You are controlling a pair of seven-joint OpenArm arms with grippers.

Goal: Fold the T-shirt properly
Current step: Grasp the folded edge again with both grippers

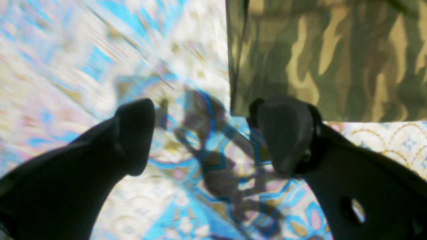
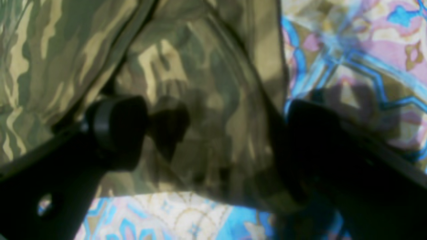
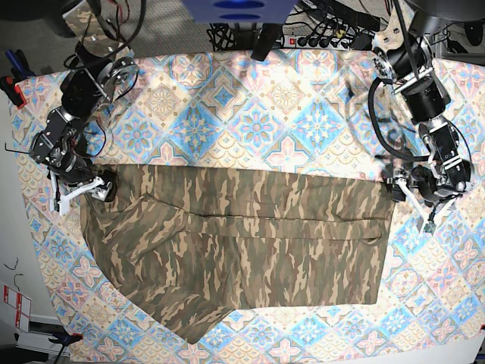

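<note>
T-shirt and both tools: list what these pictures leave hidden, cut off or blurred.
- T-shirt neck label: not visible in the base view.
- Left wrist view: tablecloth smeared by blur; shirt cut off by the top and right edges.
- Right wrist view: right tool fingers cover cloth; contact unclear.
- Left tool: too small in the base view.

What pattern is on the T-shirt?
Camouflage in olive, brown and tan on the T-shirt; clearest in the base view.

T-shirt (image 3: pixel 242 243) on tablecloth (image 3: pixel 250 106), between grippers
</note>
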